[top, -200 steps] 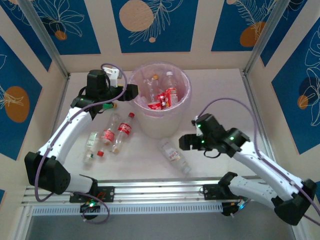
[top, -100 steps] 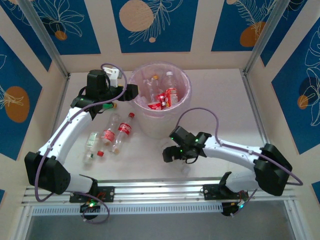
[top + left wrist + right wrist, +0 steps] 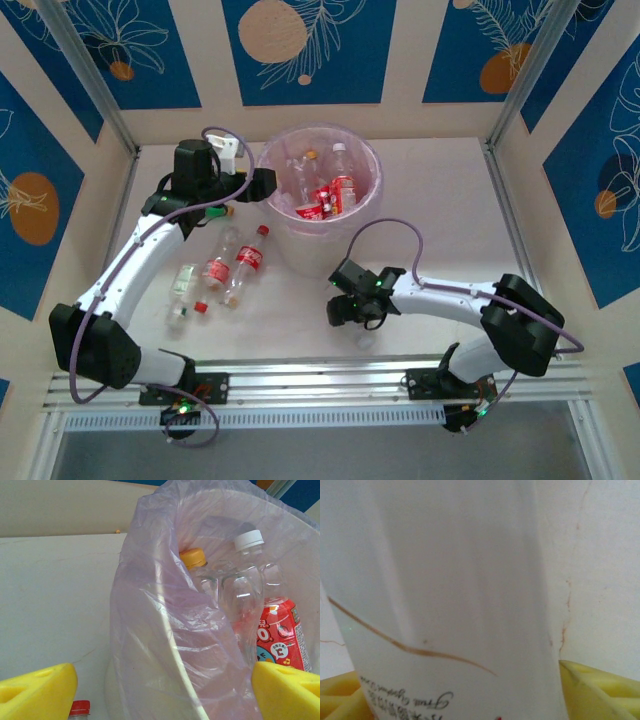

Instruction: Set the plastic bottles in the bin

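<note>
In front of round translucent white bin with pinkish-purple liner [image 3: 300,250]: right gripper [image 3: 345,311] low over table, arm stretched left. Yellow fingers [image 3: 590,685] flanking clear plastic bottle with white printed label [image 3: 450,580] lying there; clamped or not, can't tell. Left of bin: red-labelled clear plastic bottles [image 3: 248,258] loose on table. At bin's left rim: left gripper [image 3: 264,184] raised, jaws released, nothing held. Inside bin: more bottles [image 3: 245,595], red labels, white and yellow caps.

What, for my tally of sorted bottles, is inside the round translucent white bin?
Inside the round translucent white bin, over its pinkish-purple plastic liner: a clear white-capped bottle, a yellow-capped bottle and red-labelled bottles. Whatever lies under them is covered.
</note>
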